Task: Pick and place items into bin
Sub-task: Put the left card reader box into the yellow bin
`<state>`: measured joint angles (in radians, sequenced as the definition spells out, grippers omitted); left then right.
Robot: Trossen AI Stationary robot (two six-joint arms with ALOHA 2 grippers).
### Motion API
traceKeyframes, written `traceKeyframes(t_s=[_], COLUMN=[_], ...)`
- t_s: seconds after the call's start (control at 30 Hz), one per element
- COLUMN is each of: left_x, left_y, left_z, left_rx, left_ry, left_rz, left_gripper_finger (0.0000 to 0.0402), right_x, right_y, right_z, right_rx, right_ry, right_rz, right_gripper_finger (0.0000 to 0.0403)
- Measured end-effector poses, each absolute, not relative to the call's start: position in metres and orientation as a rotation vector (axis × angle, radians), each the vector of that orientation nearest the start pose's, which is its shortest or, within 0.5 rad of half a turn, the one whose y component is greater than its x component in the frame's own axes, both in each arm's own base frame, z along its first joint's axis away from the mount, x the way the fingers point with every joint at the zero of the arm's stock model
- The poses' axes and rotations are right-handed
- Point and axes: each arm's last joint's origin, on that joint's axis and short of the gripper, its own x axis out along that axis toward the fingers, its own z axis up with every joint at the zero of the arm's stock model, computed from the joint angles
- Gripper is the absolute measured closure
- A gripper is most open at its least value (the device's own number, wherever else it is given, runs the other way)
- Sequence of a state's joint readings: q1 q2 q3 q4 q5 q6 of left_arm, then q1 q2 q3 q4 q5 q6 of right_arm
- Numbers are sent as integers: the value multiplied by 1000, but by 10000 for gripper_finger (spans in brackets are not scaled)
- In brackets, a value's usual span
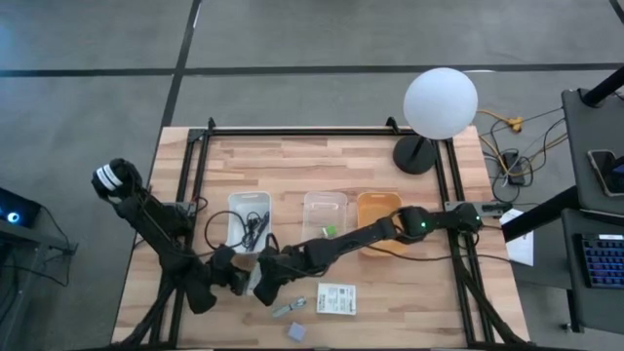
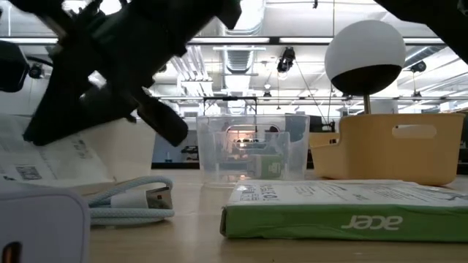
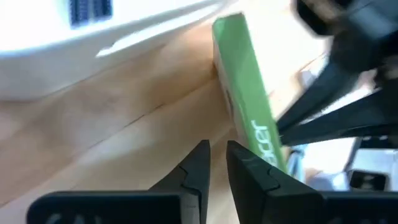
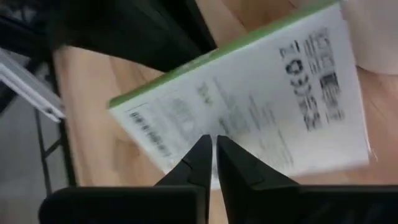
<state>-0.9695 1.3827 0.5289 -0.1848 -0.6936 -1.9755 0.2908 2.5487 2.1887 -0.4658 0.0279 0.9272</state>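
Note:
A white printed box with a green "acer" edge lies flat on the wood near the front edge, also clear in the low view. My left gripper hovers beside the green edge of a second such box, fingers a narrow gap apart with nothing between them. My right gripper reaches across from the right, shut and empty, at the second box's printed face. The second box shows between the two grippers. A grey cable piece and a small grey-blue cube lie on the table.
Three bins stand in a row mid-table: a white bin holding a coiled black cable, a clear bin with a tiny green piece, an orange bin. A round white lamp stands at the far right. Black frame rails border the table.

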Motion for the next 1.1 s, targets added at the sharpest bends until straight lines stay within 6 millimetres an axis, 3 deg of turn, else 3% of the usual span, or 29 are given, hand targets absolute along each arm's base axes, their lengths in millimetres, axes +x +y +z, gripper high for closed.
traceKeyframes(t_s=[0.4, 0.67, 1.1], left_x=[166, 168, 164], left_y=[-171, -168, -166], left_z=[150, 146, 141], left_rx=[-1122, -1077, -1042], left_ry=[524, 629, 698], left_rz=[379, 363, 379], left_gripper_finger=[362, 362, 362], right_x=[531, 524, 519], right_y=[159, 162, 160], right_z=[141, 139, 173], right_rx=[726, 695, 676], right_ry=[895, 951, 880], right_rz=[-150, -183, -203], right_gripper_finger=[378, 378, 378])
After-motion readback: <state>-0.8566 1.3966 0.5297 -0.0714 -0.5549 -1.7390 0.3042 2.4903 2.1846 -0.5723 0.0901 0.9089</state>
